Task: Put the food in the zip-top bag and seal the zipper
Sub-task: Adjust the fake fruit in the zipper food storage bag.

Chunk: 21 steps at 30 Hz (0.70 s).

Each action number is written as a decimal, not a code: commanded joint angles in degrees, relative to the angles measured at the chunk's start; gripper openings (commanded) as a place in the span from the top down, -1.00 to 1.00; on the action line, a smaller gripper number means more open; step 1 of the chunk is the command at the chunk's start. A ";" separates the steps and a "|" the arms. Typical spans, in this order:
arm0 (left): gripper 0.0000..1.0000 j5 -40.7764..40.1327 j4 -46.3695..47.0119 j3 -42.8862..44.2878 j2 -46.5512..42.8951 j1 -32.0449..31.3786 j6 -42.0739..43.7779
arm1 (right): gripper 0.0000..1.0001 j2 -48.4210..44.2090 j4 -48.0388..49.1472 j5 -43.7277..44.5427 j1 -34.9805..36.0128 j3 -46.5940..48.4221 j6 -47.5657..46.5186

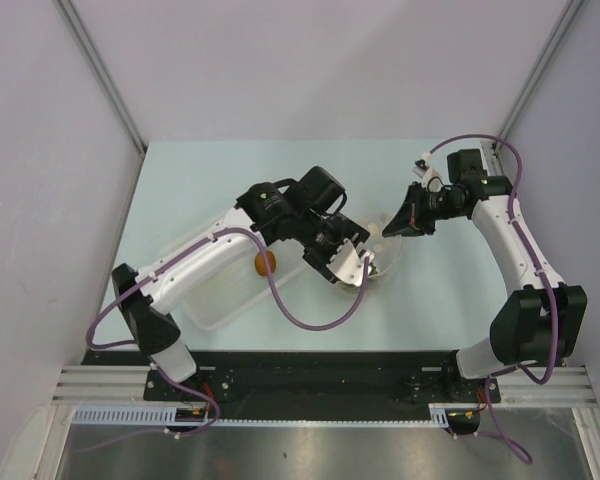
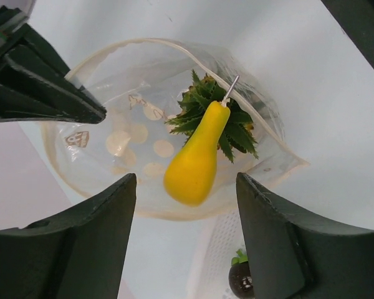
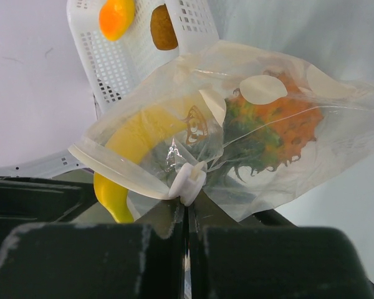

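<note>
We are in the filling step: the pineapple [image 3: 280, 134] lies inside the bag [image 3: 343, 118], and the banana [image 2: 193, 163] sits in its mouth, one end poking out past the rim in the right wrist view. The left gripper [image 1: 360, 264] hovers over the opening, jaws wide apart and touching nothing. The right gripper [image 3: 187, 215] has its jaws together, clamped on the bag's rim at the zipper [image 3: 121, 168], and the mouth gapes open. The orange piece [image 3: 116, 15] and the brown fruit [image 3: 164, 28] lie in the basket [image 3: 112, 75] on the bench [image 1: 450, 290], just beside the bag. Next, we judge, the banana needs a nudge fully inside, then the left gripper must fetch those two before any sealing
</note>
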 commanded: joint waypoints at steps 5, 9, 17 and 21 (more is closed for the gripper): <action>-0.30 -1.04 -1.84 2.62 4.40 -1.29 6.21 | 1.00 -1.48 0.95 0.73 1.16 3.15 -1.16; -0.15 -2.71 -4.29 3.68 5.98 -1.55 7.97 | 1.00 -1.30 0.86 0.99 1.33 3.50 -1.43; 0.54 -4.38 -11.59 11.76 6.16 -1.46 7.80 | 1.00 -1.39 0.51 1.34 1.25 3.41 -1.78; 0.82 -7.10 -11.69 15.54 5.72 -1.46 7.71 | 1.00 -1.30 0.51 1.17 1.24 3.15 -1.78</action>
